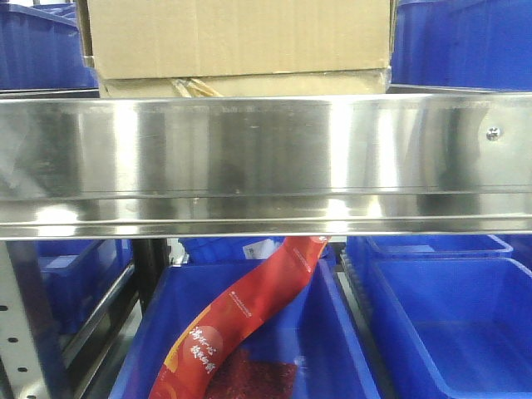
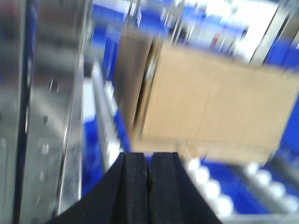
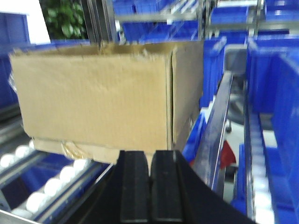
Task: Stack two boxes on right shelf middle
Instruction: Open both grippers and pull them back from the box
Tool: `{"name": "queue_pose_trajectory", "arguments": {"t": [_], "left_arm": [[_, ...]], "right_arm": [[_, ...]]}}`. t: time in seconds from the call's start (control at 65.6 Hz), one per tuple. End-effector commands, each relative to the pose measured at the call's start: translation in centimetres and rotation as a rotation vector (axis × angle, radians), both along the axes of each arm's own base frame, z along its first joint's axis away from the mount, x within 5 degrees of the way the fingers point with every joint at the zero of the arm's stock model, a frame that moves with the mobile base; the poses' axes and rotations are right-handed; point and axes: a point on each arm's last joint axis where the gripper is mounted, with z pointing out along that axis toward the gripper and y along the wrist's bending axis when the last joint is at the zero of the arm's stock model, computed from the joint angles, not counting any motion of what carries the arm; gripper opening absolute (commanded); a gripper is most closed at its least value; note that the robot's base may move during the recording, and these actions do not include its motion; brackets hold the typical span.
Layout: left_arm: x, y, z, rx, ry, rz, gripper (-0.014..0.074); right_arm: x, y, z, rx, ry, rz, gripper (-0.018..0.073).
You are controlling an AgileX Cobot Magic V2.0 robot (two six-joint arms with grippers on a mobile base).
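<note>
Here, you see the stainless-steel shelf board [image 1: 249, 158] spanning the full width of the front view, with its broad reflective lip toward you and a small screw [image 1: 493, 133] near its right end. An open cardboard box [image 1: 249, 85], its flaps folded down outside, rests on this shelf board, roughly centred. In the right wrist view, the front flap hangs down over the box [image 3: 77, 150], whose yellowish tape is peeling at the front edge; white rollers [image 3: 42, 193] run beneath. Blue plastic bins [image 1: 453, 320] stand below the shelf, and a red printed package [image 1: 241, 320] leans in the middle bin. Note that the left gripper [image 2: 148, 186] is clenched, pads together, holding nothing. The right gripper [image 3: 150, 186] is likewise clenched and empty.
</note>
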Motion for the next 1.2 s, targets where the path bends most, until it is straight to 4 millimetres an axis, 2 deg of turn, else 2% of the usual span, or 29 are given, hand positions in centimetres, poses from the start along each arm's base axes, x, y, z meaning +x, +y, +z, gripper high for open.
{"name": "queue_pose_trajectory", "arguments": {"t": [0.0, 0.213, 0.381, 0.488, 0.625, 0.747, 0.991, 1.189], "left_arm": [[-1.2, 0.3, 0.6, -0.025, -0.079, -0.006, -0.0111], [-3.2, 0.9, 1.1, -0.055, -0.179, -0.009, -0.0111], [-3.4, 1.0, 1.1, -0.058, -0.187, -0.009, -0.0111], [-3.4, 1.0, 1.1, -0.058, -0.187, -0.009, -0.0111], [-3.4, 1.0, 1.1, -0.057, -0.187, -0.005, -0.0111], [-3.4, 1.0, 1.1, -0.057, -0.187, -0.005, -0.0111], [-3.4, 1.0, 1.1, -0.057, -0.187, -0.005, -0.0111], [-3.4, 1.0, 1.1, -0.057, -0.187, -0.005, -0.0111]], "right_arm": [[-0.4, -0.1, 0.3, -0.003, -0.034, -0.001, -0.0169], [-0.4, -0.1, 0.3, -0.003, -0.034, -0.001, -0.0169], [-0.3, -0.2, 0.0, -0.01, -0.026, -0.005, -0.0169], [-0.4, -0.7, -0.8, -0.072, -0.126, -0.03, -0.0169], [-1.3, -2.7, -2.9, -0.104, -0.213, -0.192, -0.0169], [-2.3, -3.8, -5.0, -0.12, -0.175, -0.293, -0.0169], [-5.2, -3.9, -10.0, -0.123, -0.166, -0.318, -0.0169], [-6.8, -3.8, -14.2, -0.123, -0.092, -0.307, -0.0169]]}}
